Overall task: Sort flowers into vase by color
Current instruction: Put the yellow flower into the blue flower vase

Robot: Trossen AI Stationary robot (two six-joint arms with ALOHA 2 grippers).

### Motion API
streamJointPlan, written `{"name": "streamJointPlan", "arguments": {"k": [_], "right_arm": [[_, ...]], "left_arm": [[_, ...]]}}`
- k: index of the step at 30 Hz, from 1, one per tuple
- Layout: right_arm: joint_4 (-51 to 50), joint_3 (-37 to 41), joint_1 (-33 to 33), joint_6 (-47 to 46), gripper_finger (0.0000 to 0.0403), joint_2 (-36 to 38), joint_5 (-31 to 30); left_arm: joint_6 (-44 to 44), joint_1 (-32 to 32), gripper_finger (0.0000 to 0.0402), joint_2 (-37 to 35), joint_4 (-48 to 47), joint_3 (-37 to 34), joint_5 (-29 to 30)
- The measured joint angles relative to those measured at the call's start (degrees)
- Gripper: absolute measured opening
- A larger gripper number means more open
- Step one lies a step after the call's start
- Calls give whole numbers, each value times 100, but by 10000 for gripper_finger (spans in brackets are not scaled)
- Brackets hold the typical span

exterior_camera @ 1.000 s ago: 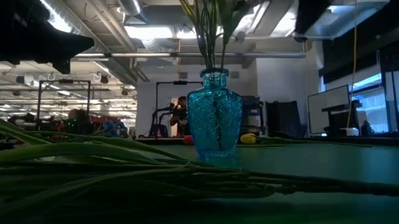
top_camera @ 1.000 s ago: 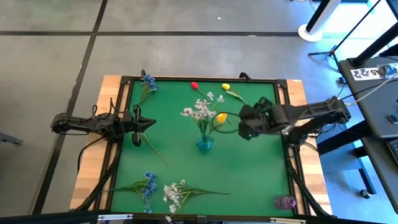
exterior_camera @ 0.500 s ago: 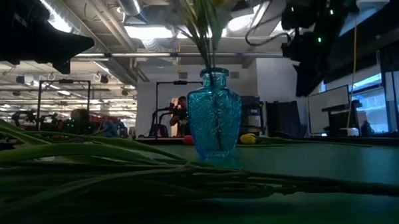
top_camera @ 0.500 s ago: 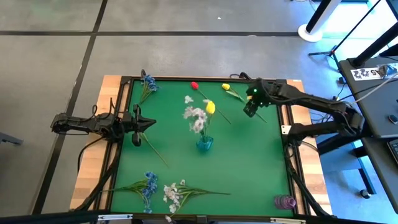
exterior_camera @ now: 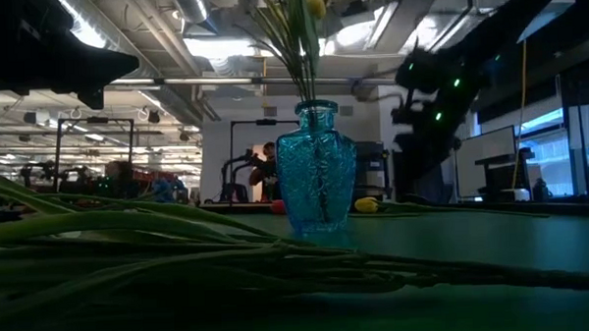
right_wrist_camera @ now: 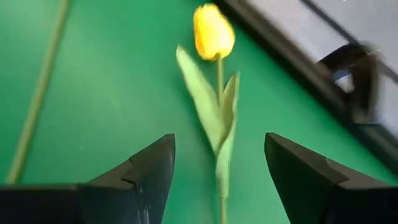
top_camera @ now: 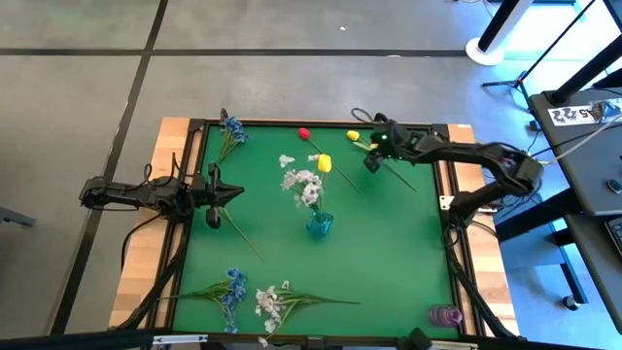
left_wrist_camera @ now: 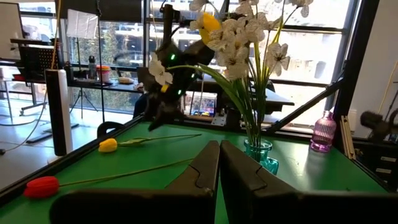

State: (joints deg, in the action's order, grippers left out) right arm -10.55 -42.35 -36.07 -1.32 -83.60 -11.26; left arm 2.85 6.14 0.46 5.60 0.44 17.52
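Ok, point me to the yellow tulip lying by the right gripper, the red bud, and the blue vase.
yellow tulip [right_wrist_camera: 213, 31], right wrist view, on the bud.
red bud [top_camera: 303, 133], high view, on the bud head.
blue vase [exterior_camera: 317, 179], low view, on the glass body.
right gripper [right_wrist_camera: 219, 171], right wrist view, between its open fingers.

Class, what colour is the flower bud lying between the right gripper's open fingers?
Yellow tulip bud, clearest in the right wrist view.

Right pincer agape, left closed.

Overhead camera looks straight down; table-level camera faces the blue vase closely (both share it); wrist cameras look forward.
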Motion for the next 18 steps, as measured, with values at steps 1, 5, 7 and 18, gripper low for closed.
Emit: {"name": "streamJointPlan", "arguments": {"k": [1, 5, 7, 18], "right_arm": [[85, 0, 0, -30, 244, -198, 2], [289, -2, -47, -184, 214, -831, -373], [320, -2, -133, -195, 192, -1019, -627], [199, -31, -583, -487, 13, -1101, 618]], "left_arm": [[-2, 0, 10, 1, 2, 0, 1], [-2, -1, 10, 0, 1, 0, 0], [-2, -1, 10, 1, 1, -1, 1], [-1, -1, 10, 0, 1, 1, 0]]}}
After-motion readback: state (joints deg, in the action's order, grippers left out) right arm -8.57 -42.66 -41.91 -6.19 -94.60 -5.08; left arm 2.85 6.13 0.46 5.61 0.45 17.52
